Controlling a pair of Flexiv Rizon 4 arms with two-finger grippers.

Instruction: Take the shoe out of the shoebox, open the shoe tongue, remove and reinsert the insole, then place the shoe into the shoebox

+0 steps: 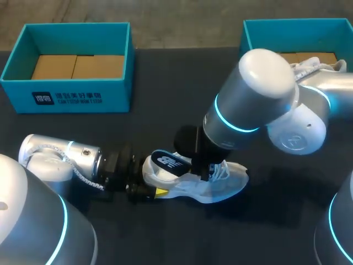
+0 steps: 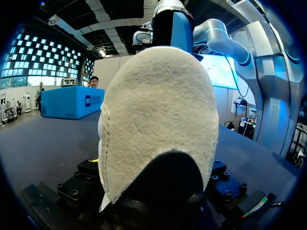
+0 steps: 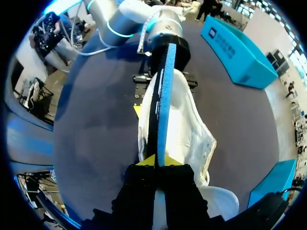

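Dark table, white sneaker lying out on it, both arms on the shoe.
Right gripper comes down over the middle of the sneaker, and its yellow tips are pinched tight on the edge of the blue insole, which stands on edge and runs back toward the heel. Left gripper is right up against the heel, which fills its wrist view, but it's open, not clamped. Two teal shoeboxes sit along the far edge: left shoebox shows only cardboard, right shoebox has cardboard in it too.
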